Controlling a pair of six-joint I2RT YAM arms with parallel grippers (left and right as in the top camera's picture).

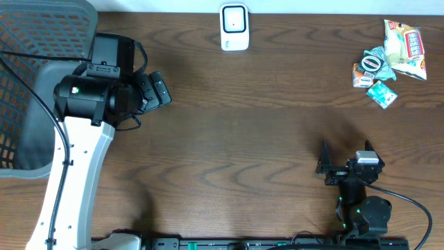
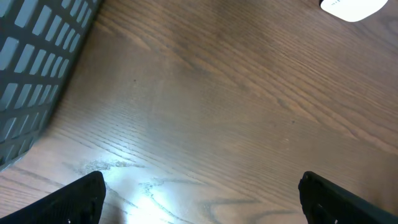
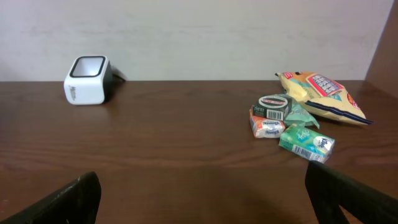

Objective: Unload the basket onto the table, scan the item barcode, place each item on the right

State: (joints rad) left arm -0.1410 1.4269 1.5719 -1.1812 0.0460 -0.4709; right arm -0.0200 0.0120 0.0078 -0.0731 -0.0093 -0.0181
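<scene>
At the far left a grey mesh basket (image 1: 28, 83) sits at the edge of the worktop (image 1: 243, 139), and near it the left claw (image 1: 161, 89) hangs released and empty above bare wood. The white barcode scanner (image 1: 234, 26) stands at the rear middle. Toward the front the right claw (image 1: 345, 156) is likewise spread wide, grasping nothing. The items, a yellow snack bag (image 1: 406, 40) and small packets (image 1: 374, 73), lie heaped at the rear right, well apart from both claws. Nothing is picked yet, so this looks like the opening step; next, the right claw would likely reach the heap, take one packet and turn its barcode toward the scanner
</scene>
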